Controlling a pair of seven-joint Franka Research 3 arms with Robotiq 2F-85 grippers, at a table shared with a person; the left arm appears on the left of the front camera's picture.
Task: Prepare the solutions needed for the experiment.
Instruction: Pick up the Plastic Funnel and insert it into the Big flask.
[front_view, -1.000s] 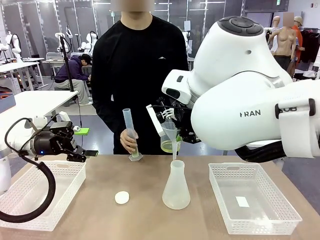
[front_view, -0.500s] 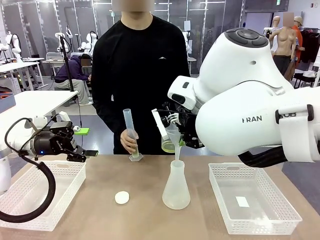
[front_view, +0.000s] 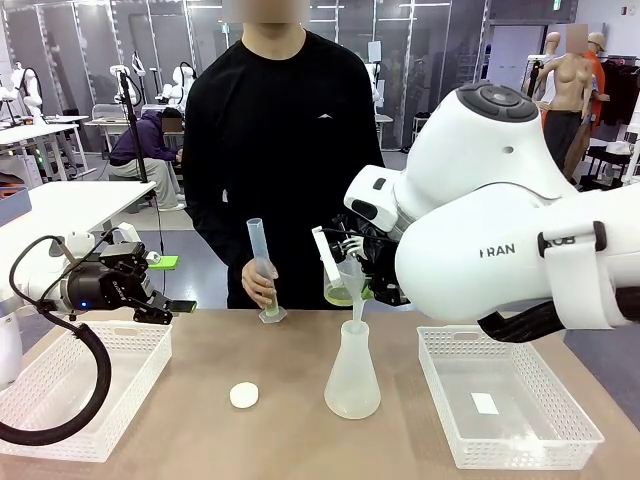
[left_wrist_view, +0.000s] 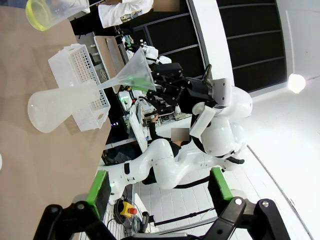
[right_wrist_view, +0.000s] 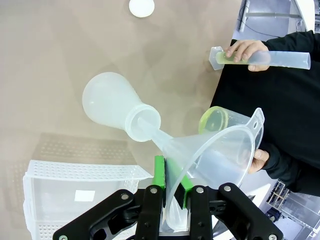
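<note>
A white basket (front_view: 140, 385) sits at the left edge of the desk (front_view: 200, 440). The left fingers (front_view: 178, 306) hover over the basket's far rim. The left wrist view adds what the front view does not: both green pads (left_wrist_view: 97, 187) stand wide apart with nothing between them.

Right of the basket, a small white cap (front_view: 243, 395) lies flat on the bare desk. Beyond it, at the far edge, the person's hand (front_view: 260, 285) grips a graduated cylinder (front_view: 256, 250). Its base rests on the desk. Its long axis is near upright, with the top leaning slightly toward the left edge.

At the desk's middle stands a conical flask (front_view: 352, 375), neck up. A funnel (front_view: 350, 272) sits above it, stem pointing down into the neck. The right fingers (right_wrist_view: 159, 172) are clamped on the funnel's wall. The right wrist view shows a pad pressed on either side of it, a detail the front view hides behind the arm.

The solution (front_view: 337, 295) is a shallow lime-yellow layer in a translucent beaker (front_view: 322, 255), held in the air just behind the funnel and above the flask. The beaker's long axis is near upright, base low and open end up, and the liquid lies pooled at the base. The right wrist view shows the person's other hand (right_wrist_view: 260, 160) holding it.

A second white basket (front_view: 530, 450) sits at the right edge.
</note>
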